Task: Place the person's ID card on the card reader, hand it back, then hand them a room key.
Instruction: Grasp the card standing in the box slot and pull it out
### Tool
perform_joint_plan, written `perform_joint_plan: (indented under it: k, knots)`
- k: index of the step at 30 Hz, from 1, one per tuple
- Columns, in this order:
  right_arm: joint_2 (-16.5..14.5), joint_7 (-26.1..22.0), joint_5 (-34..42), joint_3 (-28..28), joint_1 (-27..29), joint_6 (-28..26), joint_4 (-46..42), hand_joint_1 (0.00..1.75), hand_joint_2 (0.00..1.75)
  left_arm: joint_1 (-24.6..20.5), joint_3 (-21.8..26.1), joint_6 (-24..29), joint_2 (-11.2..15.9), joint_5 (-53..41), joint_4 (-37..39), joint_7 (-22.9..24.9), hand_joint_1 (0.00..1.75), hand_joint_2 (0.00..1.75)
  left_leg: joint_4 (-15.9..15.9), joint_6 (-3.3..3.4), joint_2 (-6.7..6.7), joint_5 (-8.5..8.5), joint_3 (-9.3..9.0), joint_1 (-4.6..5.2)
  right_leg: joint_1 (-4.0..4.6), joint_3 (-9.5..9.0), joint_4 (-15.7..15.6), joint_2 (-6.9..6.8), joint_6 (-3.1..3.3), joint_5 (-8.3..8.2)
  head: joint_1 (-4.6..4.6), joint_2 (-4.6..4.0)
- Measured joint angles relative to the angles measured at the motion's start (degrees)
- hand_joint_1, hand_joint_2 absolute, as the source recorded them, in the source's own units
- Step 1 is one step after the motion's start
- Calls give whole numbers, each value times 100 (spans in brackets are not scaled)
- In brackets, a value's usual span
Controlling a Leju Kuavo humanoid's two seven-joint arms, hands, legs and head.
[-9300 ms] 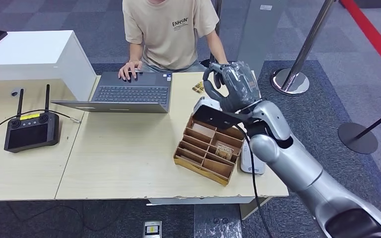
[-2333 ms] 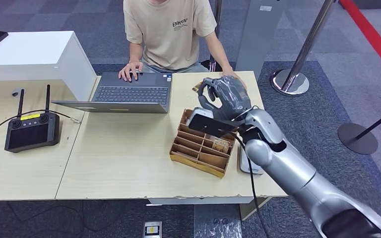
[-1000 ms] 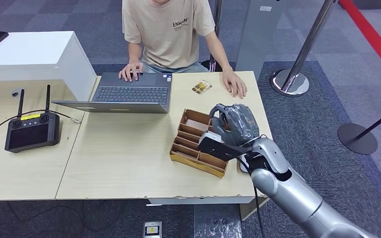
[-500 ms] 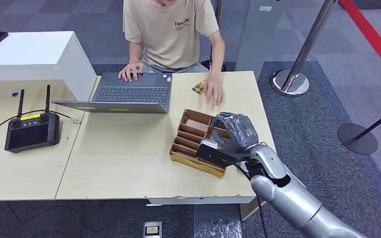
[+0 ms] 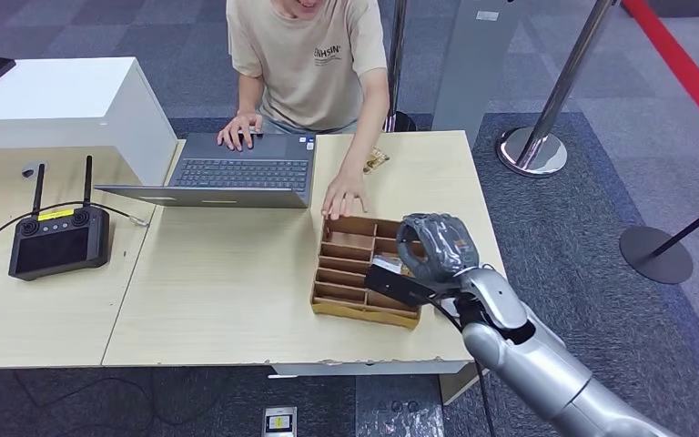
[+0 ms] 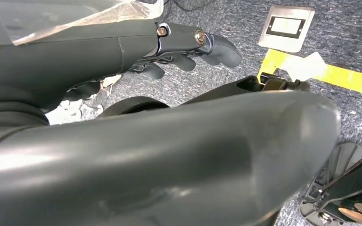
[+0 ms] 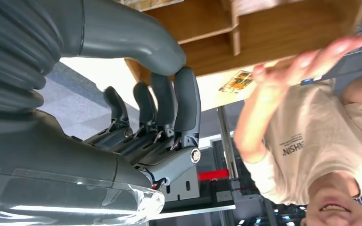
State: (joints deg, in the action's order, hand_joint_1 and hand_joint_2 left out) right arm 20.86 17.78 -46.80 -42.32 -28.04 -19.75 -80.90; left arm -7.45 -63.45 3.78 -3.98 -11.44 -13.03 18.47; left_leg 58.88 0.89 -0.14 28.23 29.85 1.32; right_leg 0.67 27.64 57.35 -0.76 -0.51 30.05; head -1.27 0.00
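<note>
The small patterned card, probably the ID card, lay flat on the surface, beyond the far side of the wooden tray and just beside the person's forearm. No hand of the robot touched it.

The right hand hung over the right end of the tray, above its compartments. In the right wrist view its thumb reached toward the compartments and the fingers were bent, with their tips close to the thumb, so the hand was narrow. I could not tell if a thin card was pinched there. The compartments to the left of the hand looked empty. The left hand hung above the carpet floor with its fingers curled in and nothing in them.

The person's hand rested on the far left corner of the tray.

In my judgement the step was to take a room key from the tray. The main risk was the tray itself. It seemed light and it stood loose, so the person's hand or the robot's thumb could push it, and then the fingers would close on a wooden wall instead of a card. A thin flat card could also slip from such a narrow pinch.
</note>
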Motion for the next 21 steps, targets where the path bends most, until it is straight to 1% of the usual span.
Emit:
perform_joint_plan:
  k: [10, 15, 21]
  knots:
    - [124, 139, -88, 42, -4, 17, 40, 90, 175, 1, 2, 13, 0, 22, 0, -2, 0, 0, 0, 0, 0, 0, -1, 0, 0, 0, 0, 0, 0, 0, 0, 0]
    - [174, 143, -53, 48, 0, 54, 43, 93, 175, 2, 3, 16, 0, 27, 0, -3, 0, 0, 0, 0, 0, 0, -1, 0, 0, 0, 0, 0, 0, 0, 0, 0]
    - [212, 143, -2, 49, 13, 54, 44, 89, 175, 3, 7, 26, 1, 39, 0, -4, 0, 0, 0, 0, 0, 0, -1, 0, 0, 0, 0, 0, 0, 0, 0, 0]
